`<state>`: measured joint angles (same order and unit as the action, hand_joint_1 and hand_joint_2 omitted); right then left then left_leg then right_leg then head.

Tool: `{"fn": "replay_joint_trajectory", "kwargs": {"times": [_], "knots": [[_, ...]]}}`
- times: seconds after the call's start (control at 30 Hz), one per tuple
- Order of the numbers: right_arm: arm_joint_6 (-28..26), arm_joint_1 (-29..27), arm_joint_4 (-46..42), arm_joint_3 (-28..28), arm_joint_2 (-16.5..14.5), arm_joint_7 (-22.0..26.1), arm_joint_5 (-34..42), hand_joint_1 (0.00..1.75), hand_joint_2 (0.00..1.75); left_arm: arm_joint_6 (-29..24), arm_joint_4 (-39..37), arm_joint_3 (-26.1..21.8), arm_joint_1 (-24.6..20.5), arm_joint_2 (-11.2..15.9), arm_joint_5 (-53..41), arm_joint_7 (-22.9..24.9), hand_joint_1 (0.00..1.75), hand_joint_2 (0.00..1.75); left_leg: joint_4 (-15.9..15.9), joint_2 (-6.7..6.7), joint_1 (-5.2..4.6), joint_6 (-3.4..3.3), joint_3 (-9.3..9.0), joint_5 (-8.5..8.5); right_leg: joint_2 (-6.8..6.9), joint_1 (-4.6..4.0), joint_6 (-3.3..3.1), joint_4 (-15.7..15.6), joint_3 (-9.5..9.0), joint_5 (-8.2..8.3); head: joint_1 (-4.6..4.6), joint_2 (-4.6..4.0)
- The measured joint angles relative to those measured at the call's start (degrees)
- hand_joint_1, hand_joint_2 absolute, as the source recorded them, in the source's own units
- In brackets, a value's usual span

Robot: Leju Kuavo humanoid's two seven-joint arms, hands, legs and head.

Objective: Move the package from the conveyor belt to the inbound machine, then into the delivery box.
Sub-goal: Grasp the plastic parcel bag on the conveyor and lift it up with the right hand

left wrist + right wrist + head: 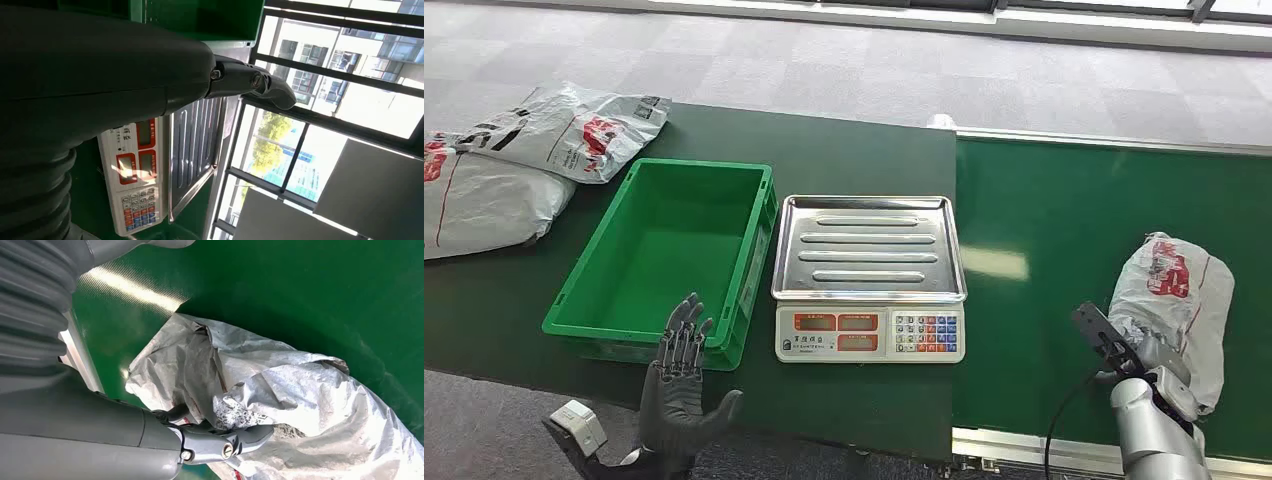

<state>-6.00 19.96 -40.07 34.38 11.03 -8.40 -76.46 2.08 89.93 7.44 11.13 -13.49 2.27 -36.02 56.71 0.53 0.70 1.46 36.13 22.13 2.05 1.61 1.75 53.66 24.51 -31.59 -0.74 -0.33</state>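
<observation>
Head view, bag: the grey plastic bag lies on the green belt, well to the right of the scale.
Head view, right hand: the right hand sits at the bag's near end, touching it; whether it has a real hold cannot be told here.
Head view, left hand: the left hand is held up, fingers spread and holding nothing, just in front of the green crate, left of the scale.
Head view, other bags: two more bags lie beyond the crate, further from the scale.
Left wrist view: a finger out in the air, nothing in the hand; the scale's keypad and steel tray are near.
Right wrist view: fingers press on crumpled film of the bag; the other fingers are hidden, so a full grasp cannot be told.
Risk, grip: loose film may pull free, leaving the contents on the belt.
Risk, carry: a sagging bag could catch the scale's tray edge.
Risk, crate: the raised left hand stands near the way to the crate.
</observation>
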Motion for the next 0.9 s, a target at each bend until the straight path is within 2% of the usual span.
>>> {"fn": "replay_joint_trajectory", "kwargs": {"times": [0.17, 0.3, 0.73, 0.83, 0.9], "knots": [[0.0, 0.0, 0.0, 0.0, 0.0, 0.0, 0.0, 0.00, 1.75, 0.0, 0.0, 0.0, 0.0, 0.0, 0.0, 0.0, 0.00, 1.75, 0.0, 0.00, 0.00, 0.00, 0.00, 0.00, 0.00, 0.00, 0.00, 0.0, 0.00, 0.00, 0.00, 0.00], [1.7, -0.7, -0.8, -0.1, -0.1, -0.5, 0.1, 1.75, 1.75, -0.3, -0.3, -0.6, -0.3, 0.0, 0.0, 0.0, 0.00, 1.75, 0.0, -0.02, 0.00, 0.00, 0.00, 0.00, 0.03, 0.01, 0.00, 0.0, -0.01, 0.00, 0.00, 0.00], [2.9, -2.9, -6.5, -1.4, -1.6, -1.9, 0.7, 1.75, 1.75, -0.6, -0.2, -2.6, -0.5, -0.7, -0.5, 0.5, 0.00, 1.75, 0.0, -0.01, 0.00, 0.00, 0.00, 0.00, 0.01, -0.04, 0.00, 0.0, -0.02, 0.00, 0.00, 0.00], [0.9, -3.1, -7.8, -1.9, -2.3, -2.0, 0.1, 1.75, 1.75, -0.7, 0.3, -3.1, -0.4, -1.0, -0.8, 0.6, 0.00, 1.75, 0.0, -0.01, -0.01, 0.00, 0.00, 0.00, 0.01, -0.04, 0.00, 0.0, -0.03, 0.00, 0.00, 0.00], [-3.8, -3.4, -10.0, -2.2, -2.9, -1.1, -0.3, 1.75, 1.75, -0.7, 0.9, -3.6, -0.3, -1.3, -1.0, 0.8, 0.00, 1.75, 0.0, -0.02, -0.02, 0.00, 0.01, 0.00, 0.02, -0.03, 0.00, 0.0, -0.02, 0.00, 0.00, 0.00]]}}
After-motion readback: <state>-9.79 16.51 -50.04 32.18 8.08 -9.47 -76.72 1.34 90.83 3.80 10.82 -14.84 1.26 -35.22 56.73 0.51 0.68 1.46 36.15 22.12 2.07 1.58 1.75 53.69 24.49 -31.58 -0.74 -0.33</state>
